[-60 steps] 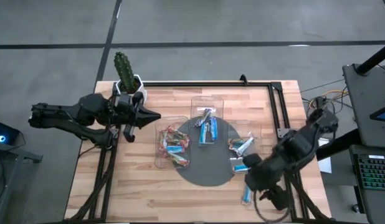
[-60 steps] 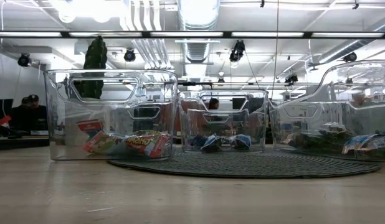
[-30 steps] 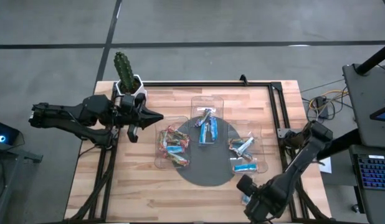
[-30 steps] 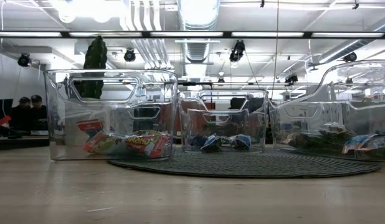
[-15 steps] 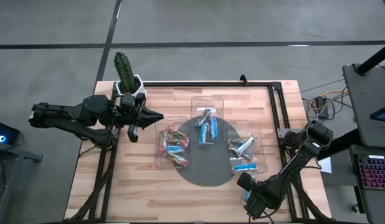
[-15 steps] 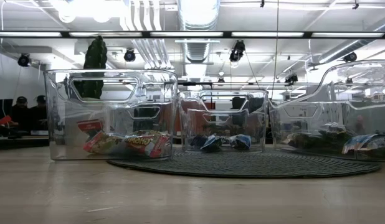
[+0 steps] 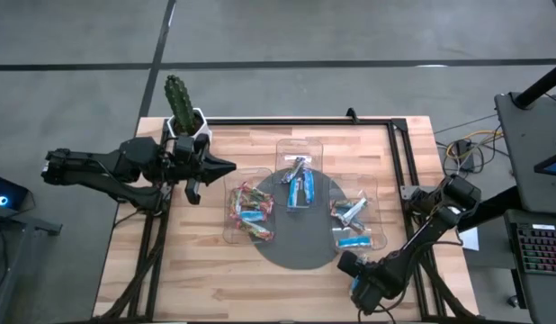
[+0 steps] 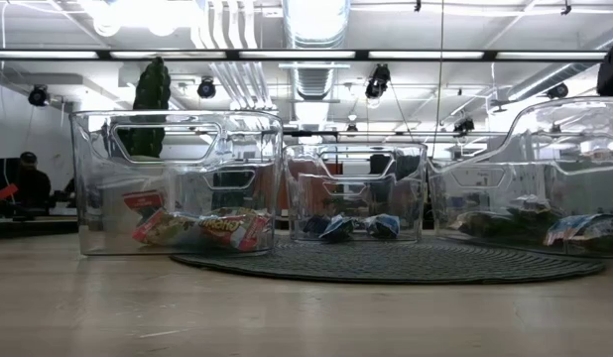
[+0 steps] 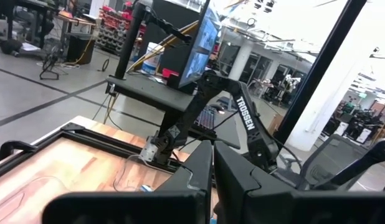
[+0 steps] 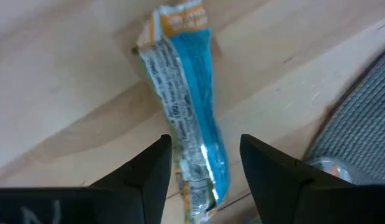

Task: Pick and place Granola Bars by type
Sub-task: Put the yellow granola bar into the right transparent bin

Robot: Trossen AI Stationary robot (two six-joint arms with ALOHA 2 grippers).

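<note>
One blue Granola Bar (image 10: 191,93) with an orange-and-white end lies flat on the bare wood near the table's front right. My right gripper (image 10: 205,165) points down over it, open, with one finger on each side of the bar's near half. In the high view that arm (image 7: 363,283) covers most of the bar. Other Granola Bars lie in three clear trays: red-orange and blue ones at the left (image 7: 248,212), blue ones in the middle (image 7: 299,184), and blue and silvery ones at the right (image 7: 352,225). My left gripper (image 7: 228,166) is shut and level, at the table's far left.
The three clear trays stand on or around a round grey mat (image 7: 300,252), whose edge lies close beside the loose bar (image 10: 361,118). A potted cactus (image 7: 179,101) stands at the far left corner. A black frame (image 7: 399,153) runs along the table's far and right edges.
My right gripper has come down toward the loose blue bar near the table's front right and has shifted a little toward the left edge. The bar has stayed where it was.
</note>
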